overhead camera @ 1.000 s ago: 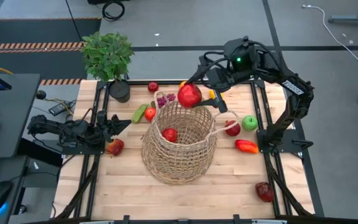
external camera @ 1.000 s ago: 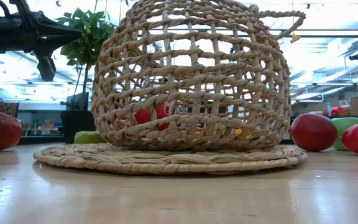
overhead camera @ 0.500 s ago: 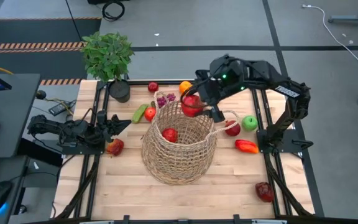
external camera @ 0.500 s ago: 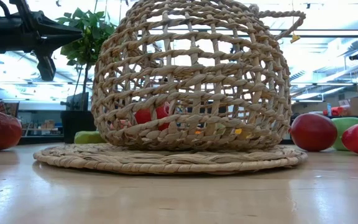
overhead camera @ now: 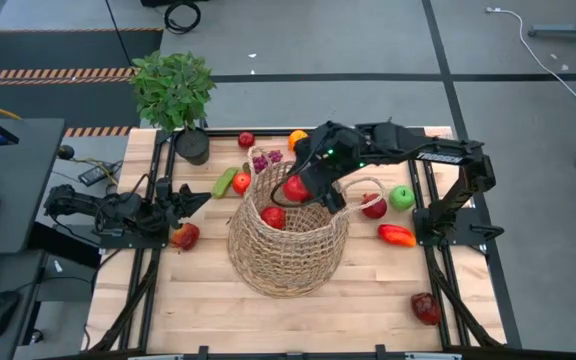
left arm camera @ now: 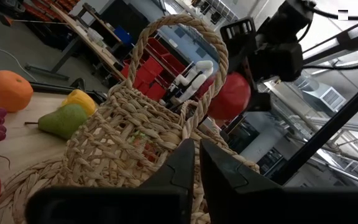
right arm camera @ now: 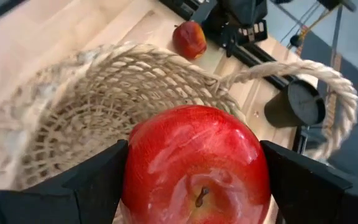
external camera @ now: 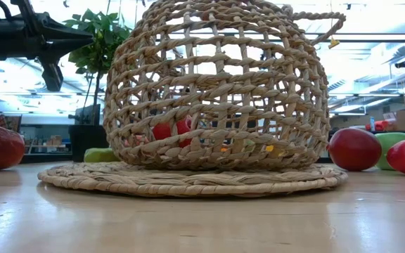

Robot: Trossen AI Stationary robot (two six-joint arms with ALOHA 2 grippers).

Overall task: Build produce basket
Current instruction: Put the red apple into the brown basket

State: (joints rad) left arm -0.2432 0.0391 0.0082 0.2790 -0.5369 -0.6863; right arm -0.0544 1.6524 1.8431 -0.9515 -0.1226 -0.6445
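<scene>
Two matte black, jointed robot arms of blocky segments and rounded joint housings. The right arm (overhead camera: 423,155) carries a small green indicator light near its wrist, white lettering along one link and thin black cables looping beside it. Its broad, flat black fingers (right arm camera: 86,183) have angular, wedge-shaped faces.

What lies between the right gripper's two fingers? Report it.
A red apple fills the gap between the right gripper's fingers, seen in the right wrist view, held over the basket.
</scene>
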